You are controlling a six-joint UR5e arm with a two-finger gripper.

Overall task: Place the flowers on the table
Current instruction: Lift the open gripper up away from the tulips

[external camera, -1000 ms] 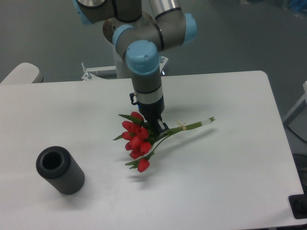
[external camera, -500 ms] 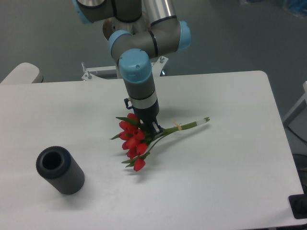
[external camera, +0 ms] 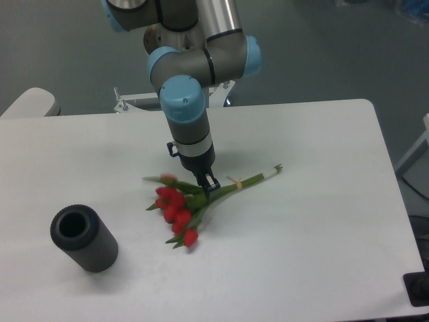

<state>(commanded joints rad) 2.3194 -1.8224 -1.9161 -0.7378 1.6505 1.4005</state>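
The flowers (external camera: 175, 208), red tulip buds with green leaves, are near the middle of the white table (external camera: 308, 221), their green stems running up and right to a pale cut end. A thin band ties the stems. My gripper (external camera: 210, 185) points down and is shut on the stems just right of the buds. The bunch looks tilted, buds low near the tabletop; I cannot tell whether they touch it. The buds are slightly blurred.
A dark grey ribbed cylinder (external camera: 84, 239) stands upright at the front left of the table. The arm's base stands behind the table's far edge. A pale rounded object (external camera: 30, 102) shows at the far left.
The gripper has carried the flowers to the left and slightly lower over the last second. The cylinder has not moved.
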